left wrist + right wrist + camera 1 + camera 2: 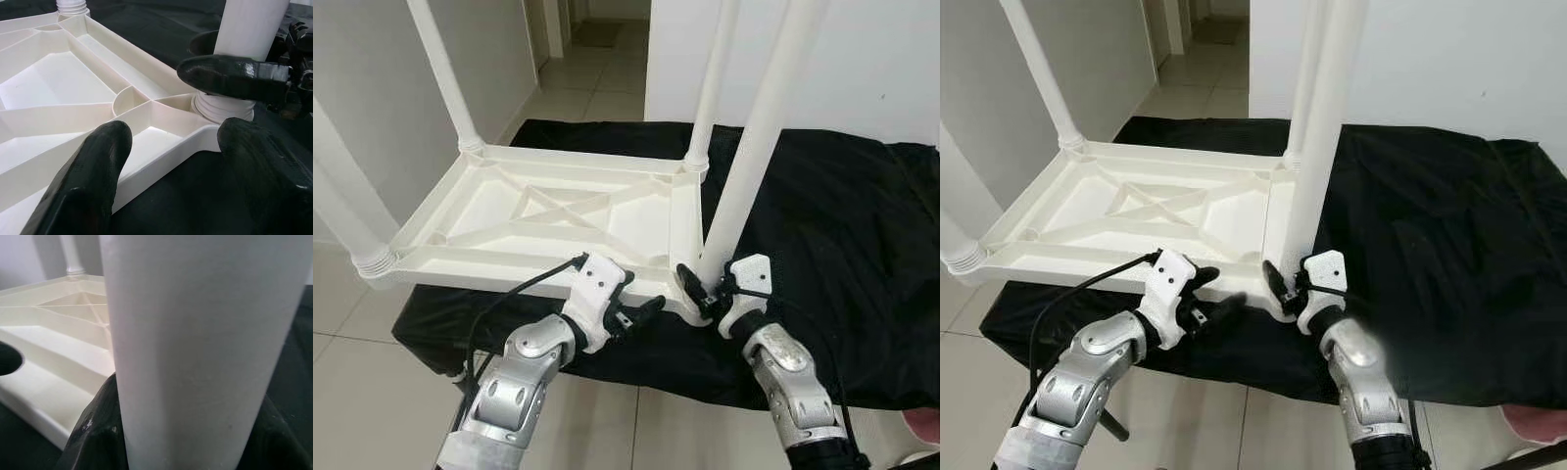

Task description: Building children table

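1. The white plastic table top (548, 220) lies upside down on a black cloth (842, 225) over the desk, its left end hanging past the edge above the tiled floor (352, 392).
2. Four white legs stand up from its corners; the near right leg (754, 147) sits in its socket.
3. My right gripper (700, 289) has its fingers closed around that leg's base.
4. My left gripper (641, 311) hovers at the near rim, fingers (93, 181) spread wide, gripping nothing.
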Controlling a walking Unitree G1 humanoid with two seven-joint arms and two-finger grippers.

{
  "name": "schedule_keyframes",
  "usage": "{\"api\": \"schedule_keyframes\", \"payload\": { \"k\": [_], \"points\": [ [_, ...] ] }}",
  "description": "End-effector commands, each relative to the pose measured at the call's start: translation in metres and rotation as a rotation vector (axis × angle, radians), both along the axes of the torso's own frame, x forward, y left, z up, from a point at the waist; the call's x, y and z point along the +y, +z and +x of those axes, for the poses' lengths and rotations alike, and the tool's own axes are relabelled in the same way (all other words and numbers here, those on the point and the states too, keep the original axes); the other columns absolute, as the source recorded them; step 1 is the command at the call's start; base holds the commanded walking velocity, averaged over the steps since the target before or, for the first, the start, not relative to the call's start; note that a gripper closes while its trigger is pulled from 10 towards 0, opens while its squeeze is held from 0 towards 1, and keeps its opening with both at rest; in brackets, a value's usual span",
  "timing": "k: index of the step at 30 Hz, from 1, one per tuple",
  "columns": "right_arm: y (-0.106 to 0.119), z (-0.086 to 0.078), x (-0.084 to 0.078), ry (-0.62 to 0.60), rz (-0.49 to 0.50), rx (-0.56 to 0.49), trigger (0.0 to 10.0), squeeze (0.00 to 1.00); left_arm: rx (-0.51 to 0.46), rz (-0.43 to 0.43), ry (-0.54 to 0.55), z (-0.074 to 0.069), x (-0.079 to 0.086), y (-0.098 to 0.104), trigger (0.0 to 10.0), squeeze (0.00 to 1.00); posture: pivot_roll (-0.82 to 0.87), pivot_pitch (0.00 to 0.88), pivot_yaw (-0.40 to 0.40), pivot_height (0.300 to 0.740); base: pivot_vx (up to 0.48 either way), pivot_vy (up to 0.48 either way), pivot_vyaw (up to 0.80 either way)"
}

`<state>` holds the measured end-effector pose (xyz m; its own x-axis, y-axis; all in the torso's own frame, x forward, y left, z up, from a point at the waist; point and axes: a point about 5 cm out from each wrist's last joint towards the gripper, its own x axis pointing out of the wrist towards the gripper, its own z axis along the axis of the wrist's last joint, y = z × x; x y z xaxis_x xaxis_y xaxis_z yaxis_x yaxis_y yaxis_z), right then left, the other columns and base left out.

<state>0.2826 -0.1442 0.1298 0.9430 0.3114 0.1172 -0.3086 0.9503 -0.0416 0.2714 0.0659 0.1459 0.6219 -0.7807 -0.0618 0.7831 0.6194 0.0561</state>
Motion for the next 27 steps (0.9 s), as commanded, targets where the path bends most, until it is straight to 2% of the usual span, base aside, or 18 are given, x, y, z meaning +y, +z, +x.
{"api": "schedule_keyframes", "payload": {
  "k": [1,10,13,14,15,16,17,18,23,27],
  "points": [
    [-0.01,-0.005,-0.005,-0.097,0.018,0.046,10.0,0.0,-0.007,0.006,0.07,0.006,0.007,0.0,10.0,0.0,-0.03,0.01,0.032,0.74,0.0,0.0,0.0],
    [-0.011,-0.012,0.0,-0.176,0.018,0.07,10.0,0.0,-0.006,-0.014,0.053,0.003,0.001,0.002,10.0,0.0,-0.04,0.003,0.028,0.74,0.0,0.0,0.0],
    [-0.012,-0.016,-0.004,-0.282,0.009,0.069,10.0,0.0,-0.006,-0.018,0.047,0.002,-0.003,0.001,10.0,0.0,-0.03,0.0,0.006,0.74,0.0,0.0,0.0],
    [-0.012,-0.016,-0.004,-0.282,0.009,0.069,10.0,0.0,-0.006,-0.018,0.047,0.002,-0.003,0.001,10.0,0.0,-0.03,0.0,0.006,0.74,0.0,0.0,0.0],
    [-0.013,-0.017,-0.004,-0.3,0.017,0.069,10.0,0.29,-0.008,-0.018,0.053,0.003,-0.003,0.001,10.0,0.0,-0.03,0.0,0.001,0.74,0.0,0.0,0.0],
    [-0.013,-0.017,-0.004,-0.3,0.017,0.069,10.0,0.29,-0.008,-0.018,0.053,0.003,-0.003,0.001,10.0,0.0,-0.03,0.0,0.001,0.74,0.0,0.0,0.0],
    [-0.011,-0.017,-0.004,-0.302,0.031,0.059,10.0,0.93,-0.01,-0.021,0.055,0.004,-0.002,0.002,10.0,0.0,-0.02,0.0,-0.001,0.74,0.0,0.0,0.0],
    [-0.01,-0.017,-0.003,-0.296,0.051,0.051,10.0,1.0,-0.014,-0.019,0.056,0.005,-0.002,0.002,10.0,0.0,-0.02,0.0,-0.008,0.74,0.0,0.0,0.0],
    [-0.007,-0.016,-0.001,-0.297,0.053,0.04,10.0,1.0,-0.022,-0.015,0.058,0.007,0.0,0.003,10.0,0.0,-0.02,0.0,-0.009,0.74,0.0,0.0,0.0],
    [-0.002,-0.014,-0.002,-0.283,0.032,0.018,10.0,1.0,-0.043,-0.014,0.071,0.014,0.002,0.01,10.0,0.0,-0.02,0.0,-0.008,0.74,0.0,0.0,0.0]
  ]
}}
